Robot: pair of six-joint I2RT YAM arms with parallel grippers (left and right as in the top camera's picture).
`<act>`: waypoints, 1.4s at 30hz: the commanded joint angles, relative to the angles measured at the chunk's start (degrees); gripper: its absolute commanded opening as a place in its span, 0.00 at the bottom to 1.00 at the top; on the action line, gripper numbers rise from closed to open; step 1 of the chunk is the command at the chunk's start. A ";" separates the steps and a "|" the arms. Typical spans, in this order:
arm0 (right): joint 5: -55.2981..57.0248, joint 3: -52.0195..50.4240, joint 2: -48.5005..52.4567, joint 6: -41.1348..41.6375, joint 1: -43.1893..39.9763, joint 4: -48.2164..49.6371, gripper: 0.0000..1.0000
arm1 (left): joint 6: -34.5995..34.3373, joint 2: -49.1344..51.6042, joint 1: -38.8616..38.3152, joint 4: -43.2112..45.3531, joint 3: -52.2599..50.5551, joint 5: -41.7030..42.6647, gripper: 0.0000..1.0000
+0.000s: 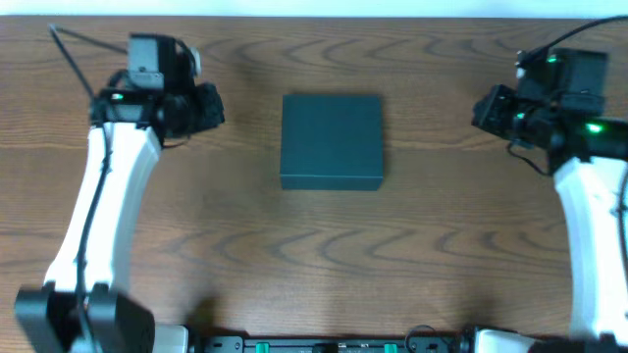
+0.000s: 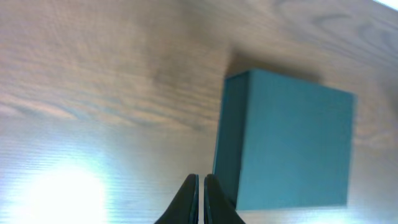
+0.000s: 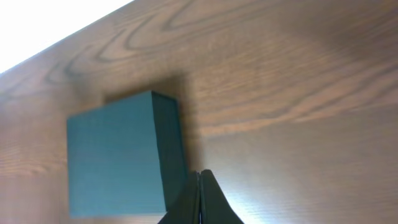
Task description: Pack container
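The container (image 1: 331,139) is a dark teal-green box, lid shut, standing in the middle of the wooden table. It also shows in the left wrist view (image 2: 292,146) and in the right wrist view (image 3: 118,155). My left gripper (image 1: 211,106) hangs to the left of the box, apart from it, fingers shut and empty (image 2: 200,182). My right gripper (image 1: 481,108) hangs to the right of the box, apart from it, fingers shut and empty (image 3: 200,177). No snack packets are in view.
The wooden table (image 1: 324,245) spreads around the box. The arm bases (image 1: 83,319) stand at the front edge, with a dark rail (image 1: 334,343) between them. Cables trail at the back corners.
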 commanded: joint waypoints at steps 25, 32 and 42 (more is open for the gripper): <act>5.88 8.90 -55.78 -24.87 4.15 -33.24 0.99 | 18.64 -54.42 -0.07 -47.28 18.21 -3.56 0.72; 5.92 9.99 -63.41 -22.05 2.01 -34.73 0.99 | 16.04 -64.63 -0.07 -47.28 18.16 -3.87 0.95; 15.04 6.21 -65.92 -21.75 -0.20 -26.62 0.99 | 12.50 -69.20 -0.07 -42.66 14.43 -20.02 0.95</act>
